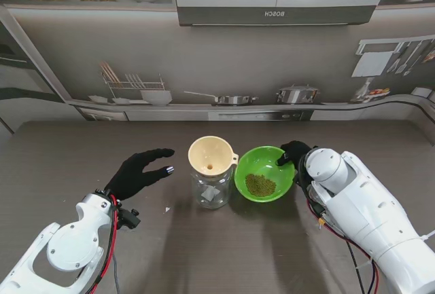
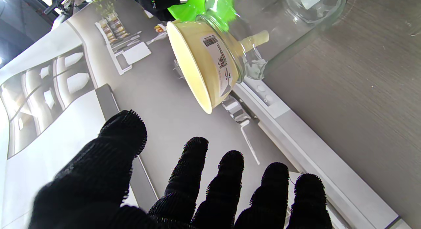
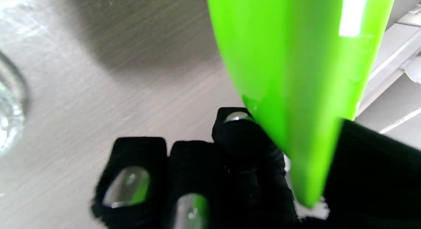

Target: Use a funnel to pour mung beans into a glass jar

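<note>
A cream funnel [image 1: 211, 155] sits in the mouth of a clear glass jar [image 1: 211, 192] at the table's middle; in the left wrist view the funnel [image 2: 210, 67] and jar [image 2: 289, 15] show close ahead of the fingers. A green bowl [image 1: 265, 173] with mung beans [image 1: 260, 185] is held up off the table just right of the jar. My right hand [image 1: 296, 153] grips the bowl's right rim, thumb over the edge; the right wrist view shows the bowl wall [image 3: 296, 64] pinched between thumb and fingers [image 3: 184, 176]. My left hand [image 1: 139, 172] hovers open, left of the jar, fingers spread toward it.
The dark wood-grain table [image 1: 81, 158] ends at a printed kitchen backdrop [image 1: 224, 56] behind the jar. A small white speck [image 1: 167, 209] lies on the table near my left forearm.
</note>
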You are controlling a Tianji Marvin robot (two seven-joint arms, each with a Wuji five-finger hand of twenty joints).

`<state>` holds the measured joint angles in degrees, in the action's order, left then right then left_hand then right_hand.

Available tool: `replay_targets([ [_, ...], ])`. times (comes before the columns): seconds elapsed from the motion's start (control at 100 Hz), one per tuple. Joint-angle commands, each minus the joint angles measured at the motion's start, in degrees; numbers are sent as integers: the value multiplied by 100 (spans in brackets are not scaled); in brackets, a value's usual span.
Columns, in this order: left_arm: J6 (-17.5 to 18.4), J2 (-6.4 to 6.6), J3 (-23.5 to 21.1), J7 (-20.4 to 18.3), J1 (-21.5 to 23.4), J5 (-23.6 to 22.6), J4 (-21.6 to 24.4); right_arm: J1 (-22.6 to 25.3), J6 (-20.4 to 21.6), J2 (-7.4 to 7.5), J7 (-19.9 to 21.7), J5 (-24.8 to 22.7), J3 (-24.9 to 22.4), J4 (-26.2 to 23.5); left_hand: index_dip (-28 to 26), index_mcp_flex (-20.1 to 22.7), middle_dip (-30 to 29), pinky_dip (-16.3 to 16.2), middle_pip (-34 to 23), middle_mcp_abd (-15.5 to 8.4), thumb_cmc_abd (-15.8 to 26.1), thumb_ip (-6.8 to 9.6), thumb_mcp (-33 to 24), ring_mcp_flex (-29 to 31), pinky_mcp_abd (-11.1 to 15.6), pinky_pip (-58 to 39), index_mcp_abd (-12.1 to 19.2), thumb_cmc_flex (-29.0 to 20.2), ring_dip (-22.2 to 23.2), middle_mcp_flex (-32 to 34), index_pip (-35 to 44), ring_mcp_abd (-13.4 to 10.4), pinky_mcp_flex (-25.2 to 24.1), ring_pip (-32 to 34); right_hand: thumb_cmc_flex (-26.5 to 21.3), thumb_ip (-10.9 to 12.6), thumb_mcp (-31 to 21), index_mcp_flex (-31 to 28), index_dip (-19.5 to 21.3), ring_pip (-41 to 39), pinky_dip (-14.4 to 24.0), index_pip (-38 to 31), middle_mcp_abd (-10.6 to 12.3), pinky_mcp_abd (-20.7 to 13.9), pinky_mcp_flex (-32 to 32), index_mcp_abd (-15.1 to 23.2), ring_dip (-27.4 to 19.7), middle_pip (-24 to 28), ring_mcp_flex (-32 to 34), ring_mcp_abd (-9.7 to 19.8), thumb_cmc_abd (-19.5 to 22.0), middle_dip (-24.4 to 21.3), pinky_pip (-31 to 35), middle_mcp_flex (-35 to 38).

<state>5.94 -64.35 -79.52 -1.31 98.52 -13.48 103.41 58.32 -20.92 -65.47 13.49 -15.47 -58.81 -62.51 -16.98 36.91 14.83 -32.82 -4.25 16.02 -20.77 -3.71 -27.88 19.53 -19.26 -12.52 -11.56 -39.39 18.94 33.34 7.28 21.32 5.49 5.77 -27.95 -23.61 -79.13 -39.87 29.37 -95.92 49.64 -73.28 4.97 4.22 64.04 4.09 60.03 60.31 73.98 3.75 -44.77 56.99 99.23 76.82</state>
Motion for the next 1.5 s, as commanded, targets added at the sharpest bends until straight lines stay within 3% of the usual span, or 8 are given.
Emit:
replay_targets([
  [0.0, 1, -30, -10, -102, 3, 26, -5, -21, -79, 15, 29, -32, -79, -194, -2, 58, -22, -87, 63, -19, 215, 155, 95, 50, 52, 165, -10, -162, 17, -16, -1, 25, -56, -54, -352, 21, -516, -159, 216, -640, 119, -113, -419, -271, 328, 166, 135, 90, 156, 446, 102, -59, 812, 569],
  [0.39, 28, -28, -9, -111, -5, 37, -33, -45, -631, 21, -149, -169, -461, -949, 1, 35, -22, -89, 63, -24, 222, 155, 105, 55, 55, 167, -14, -160, 19, -17, -9, 23, -61, -52, -421, 36, -504, -167, 232, -665, 119, -78, -490, -206, 332, 79, 134, 63, 154, 412, 85, -47, 856, 567],
  [0.93, 81, -29, -19, -105, -10, 45, -69, -237, -1061, 7, -204, -175, -620, -1457, -1, 58, -21, -89, 60, -21, 224, 155, 108, 51, 53, 169, -1, -160, 19, -9, 0, 32, -61, -55, -502, 75, -412, -125, 260, -667, 104, -23, -565, -132, 326, -15, 122, -29, 151, 356, 132, -38, 859, 557],
  [1.49, 118, -28, -16, -118, -26, 70, -105, -293, -1031, -201, -746, -36, -203, -1937, -4, 80, -21, -89, 59, -19, 233, 157, 115, 59, 57, 169, -15, -165, 19, -4, 7, 34, -65, -53, -518, 107, -351, -128, 278, -686, 108, 4, -581, -141, 340, -64, 123, -75, 153, 403, 157, 1, 916, 558],
])
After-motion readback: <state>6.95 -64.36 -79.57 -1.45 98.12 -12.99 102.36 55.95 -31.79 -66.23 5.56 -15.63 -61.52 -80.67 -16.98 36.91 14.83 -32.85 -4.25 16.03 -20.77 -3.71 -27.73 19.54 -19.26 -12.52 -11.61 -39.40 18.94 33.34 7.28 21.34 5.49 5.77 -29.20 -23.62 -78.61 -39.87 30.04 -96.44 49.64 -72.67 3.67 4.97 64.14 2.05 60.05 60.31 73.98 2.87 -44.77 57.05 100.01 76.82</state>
